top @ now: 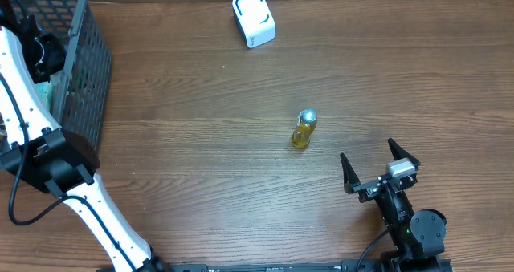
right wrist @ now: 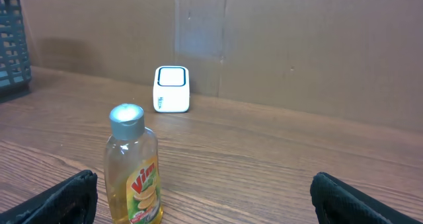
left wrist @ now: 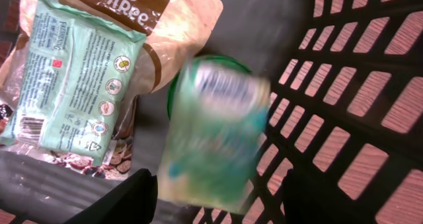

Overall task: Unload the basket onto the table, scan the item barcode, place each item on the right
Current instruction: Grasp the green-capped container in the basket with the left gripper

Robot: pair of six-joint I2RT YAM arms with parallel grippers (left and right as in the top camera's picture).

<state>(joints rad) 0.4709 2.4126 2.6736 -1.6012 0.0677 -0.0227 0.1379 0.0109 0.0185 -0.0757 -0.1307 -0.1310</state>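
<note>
1. Fingers (left wrist: 125, 201) of the left gripper (left wrist: 218, 187) stand on either side of a blurred green-and-white packet (left wrist: 211, 141). Whether they clamp it or only flank it I cannot tell.
2. That packet is inside the dark basket (left wrist: 357, 98), next to a pale green wipes pack (left wrist: 73, 78) and a brown-and-cream pouch (left wrist: 178, 19).
3. Fingers (right wrist: 66, 197) of the right gripper (top: 367, 149) are spread wide and grasp nothing.
4. Just ahead of them a bottle (right wrist: 134, 168) of yellow liquid with a light blue cap stands upright on the table (top: 201, 184).
5. Beyond the bottle, well apart from it, a white scanner (top: 253, 18) sits at the table's far edge.
6. Seen from overhead, the basket stands at the far left corner, and the left arm (top: 24, 95) reaches into it.
</note>
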